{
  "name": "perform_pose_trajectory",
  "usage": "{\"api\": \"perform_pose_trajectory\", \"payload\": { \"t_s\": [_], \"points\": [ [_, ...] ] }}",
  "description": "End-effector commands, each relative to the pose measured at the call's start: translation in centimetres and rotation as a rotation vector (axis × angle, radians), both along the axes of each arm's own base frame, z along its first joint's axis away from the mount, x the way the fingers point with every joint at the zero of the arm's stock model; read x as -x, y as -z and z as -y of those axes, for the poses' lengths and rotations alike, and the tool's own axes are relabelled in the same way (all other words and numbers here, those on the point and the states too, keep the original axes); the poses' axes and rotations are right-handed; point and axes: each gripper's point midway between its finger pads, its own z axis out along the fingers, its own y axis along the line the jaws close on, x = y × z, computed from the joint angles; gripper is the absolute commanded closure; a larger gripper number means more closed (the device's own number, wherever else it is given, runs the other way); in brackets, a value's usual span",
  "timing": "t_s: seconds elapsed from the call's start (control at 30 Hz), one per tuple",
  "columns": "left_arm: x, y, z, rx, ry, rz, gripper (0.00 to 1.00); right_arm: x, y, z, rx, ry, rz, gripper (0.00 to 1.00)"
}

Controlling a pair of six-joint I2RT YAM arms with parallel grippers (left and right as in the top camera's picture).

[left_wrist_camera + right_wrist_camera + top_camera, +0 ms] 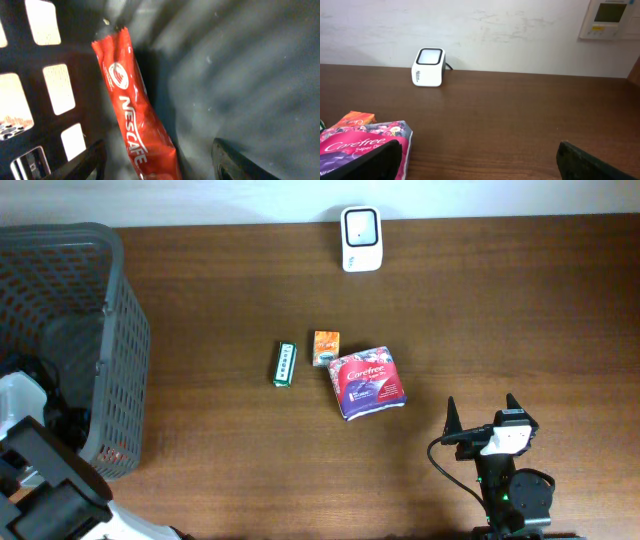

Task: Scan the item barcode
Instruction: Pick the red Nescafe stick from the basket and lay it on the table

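**Sachet lined up, not yet gripped**

Overhead: the scanner sits at the worktop's far edge, and the left arm reaches into the grey basket.

Left wrist: the red Nescafé sachet lies against the basket wall. It's between the left hand's parted fingers, ungripped. It looks light, floppy and slick, so pinch mid-length, across its width.

Right wrist: the right hand is wide open and empty.
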Motion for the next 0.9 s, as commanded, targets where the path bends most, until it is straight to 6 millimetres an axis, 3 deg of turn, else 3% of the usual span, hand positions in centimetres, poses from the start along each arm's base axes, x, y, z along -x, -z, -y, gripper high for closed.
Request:
{"api": "perform_pose_trajectory", "payload": {
  "t_s": [0.0, 0.1, 0.3, 0.33, 0.47, 0.5, 0.53, 0.63, 0.73, 0.87],
  "points": [
    [1.3, 2.3, 0.6, 0.002, -0.026, -0.022, 0.39, 0.0, 0.3, 0.1, 0.000, 0.008, -0.006, 0.02],
    [1.2, 3.6, 0.6, -0.014, -0.026, 0.003, 0.51, 0.0, 0.3, 0.1, 0.000, 0.008, -0.006, 0.02],
    [-0.3, 4.3, 3.5, 0.158, 0.010, 0.098, 0.52, 0.0, 0.3, 0.1, 0.000, 0.008, -0.006, 0.02],
    [-0.5, 4.3, 4.3, 0.200, 0.004, 0.114, 0.56, 0.0, 0.3, 0.1, 0.000, 0.008, -0.006, 0.02],
    [0.4, 4.4, 5.1, 0.232, -0.001, 0.086, 0.58, 0.0, 0.3, 0.1, 0.000, 0.008, -0.006, 0.02],
    [0.4, 4.4, 5.0, 0.228, 0.000, 0.085, 0.75, 0.0, 0.3, 0.1, 0.000, 0.008, -0.006, 0.02],
    [0.3, 4.4, 5.0, 0.228, 0.000, 0.086, 1.00, 0.0, 0.3, 0.1, 0.000, 0.008, -0.006, 0.02],
    [-0.1, 4.3, 4.7, 0.228, 0.057, 0.097, 1.00, 0.0, 0.3, 0.1, 0.000, 0.008, -0.006, 0.02],
    [-1.6, 2.0, 3.5, 0.206, 0.080, 0.128, 1.00, 0.0, 0.3, 0.1, 0.000, 0.008, -0.006, 0.02],
    [-5.9, -5.4, 2.3, 0.129, 0.200, 0.366, 1.00, 0.0, 0.3, 0.1, 0.000, 0.008, -0.006, 0.02]
  ]
}}
